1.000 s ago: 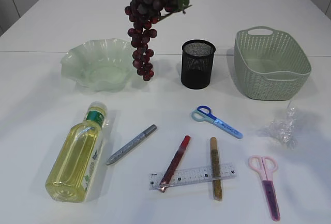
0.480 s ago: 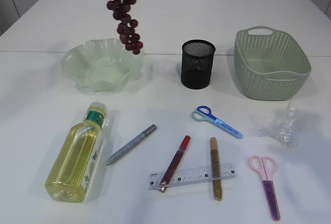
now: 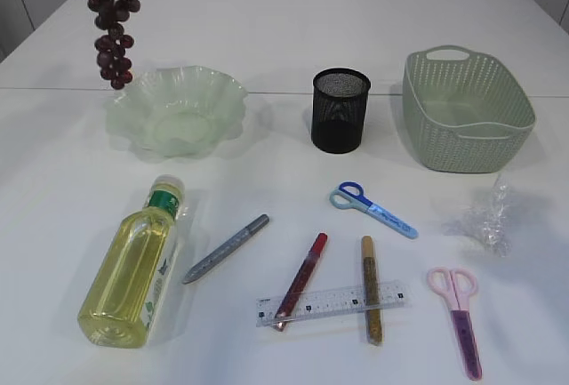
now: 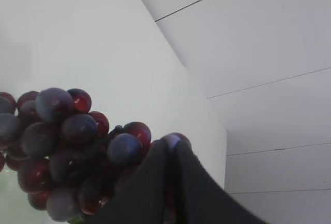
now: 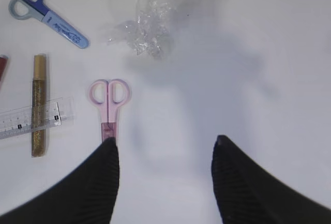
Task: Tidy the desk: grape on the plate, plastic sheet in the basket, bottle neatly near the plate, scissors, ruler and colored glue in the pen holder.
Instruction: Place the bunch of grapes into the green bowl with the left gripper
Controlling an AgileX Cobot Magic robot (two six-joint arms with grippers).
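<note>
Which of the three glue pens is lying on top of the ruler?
None: the gold glue pen crosses under the ruler. The red glue pen's tip sits under the ruler, and the silver glue pen lies apart.

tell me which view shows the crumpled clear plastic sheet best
The right wrist view: the crumpled clear plastic sheet lies unobstructed from above. The exterior view shows it smaller, near the right edge. The left wrist view misses it.

The right pincer (image 5: 164,177) has two black, finely ribbed fingers (image 5: 98,182) with rounded tips.
</note>
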